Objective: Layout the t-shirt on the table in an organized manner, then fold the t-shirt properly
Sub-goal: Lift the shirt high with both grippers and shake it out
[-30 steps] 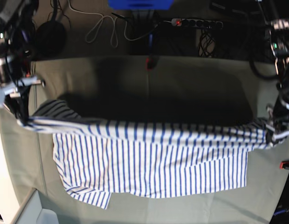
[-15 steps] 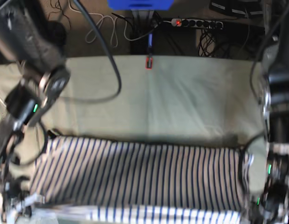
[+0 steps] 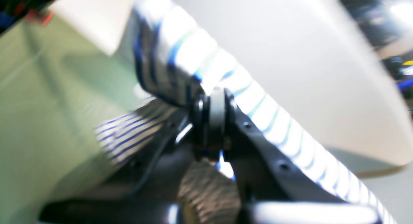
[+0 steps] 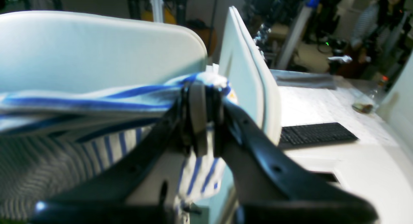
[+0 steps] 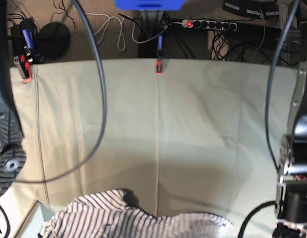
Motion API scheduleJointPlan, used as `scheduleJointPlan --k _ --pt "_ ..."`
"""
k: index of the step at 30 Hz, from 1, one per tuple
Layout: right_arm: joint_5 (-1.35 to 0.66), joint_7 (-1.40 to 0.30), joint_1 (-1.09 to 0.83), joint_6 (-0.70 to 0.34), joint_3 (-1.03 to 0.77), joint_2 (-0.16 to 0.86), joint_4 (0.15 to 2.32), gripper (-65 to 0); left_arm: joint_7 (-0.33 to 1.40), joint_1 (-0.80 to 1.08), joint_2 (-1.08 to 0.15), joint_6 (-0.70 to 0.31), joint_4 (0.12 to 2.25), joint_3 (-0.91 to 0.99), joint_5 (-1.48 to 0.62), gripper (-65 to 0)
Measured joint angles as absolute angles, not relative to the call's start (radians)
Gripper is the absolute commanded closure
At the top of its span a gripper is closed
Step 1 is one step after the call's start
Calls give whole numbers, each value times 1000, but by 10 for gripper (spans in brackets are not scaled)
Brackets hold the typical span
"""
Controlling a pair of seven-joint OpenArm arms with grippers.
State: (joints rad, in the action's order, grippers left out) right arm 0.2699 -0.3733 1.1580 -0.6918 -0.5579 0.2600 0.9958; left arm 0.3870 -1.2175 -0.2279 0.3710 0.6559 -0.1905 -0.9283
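The t-shirt (image 5: 128, 220), white with thin blue stripes, shows bunched at the table's (image 5: 193, 124) near edge, its lower part cut off by the frame. In the left wrist view my left gripper (image 3: 211, 114) is shut on a fold of the t-shirt (image 3: 180, 53), which runs taut up-left and down-right from the jaws. My right gripper (image 4: 201, 121) is shut on another bunched edge of the t-shirt (image 4: 80, 95), which stretches away to the left. Neither gripper's tips show in the base view.
Red clamps (image 5: 158, 66) (image 5: 25, 74) hold the pale green cover at the far edge. A power strip (image 5: 208, 24) and cables lie on the floor beyond. My arms (image 5: 7, 148) (image 5: 294, 188) frame both sides. White panels (image 4: 248, 72) and a keyboard (image 4: 317, 133) stand behind the right gripper.
The t-shirt, stretched across the table's middle a second ago, has travelled toward the near edge with both grippers and now mostly leaves the base view. Both grips have held.
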Motion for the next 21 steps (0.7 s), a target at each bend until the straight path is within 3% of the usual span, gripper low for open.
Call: scheduleJointPlan --k 6,11,17,21 --pt "146 -456 857 -689 -558 234 1284 0 467 -1124 -302 344 1024 -48 -935 0" --pt "75 -486 685 -696 -530 216 1378 0 573 -936 -316 372 1020 8 -925 0" --pt "21 -448 521 -699 -523 197 1570 0 585 -890 -367 344 1138 80 -932 0" --pt "28 -459 385 -701 -522 154 1642 0 611 -668 -339 361 1156 101 -943 0"
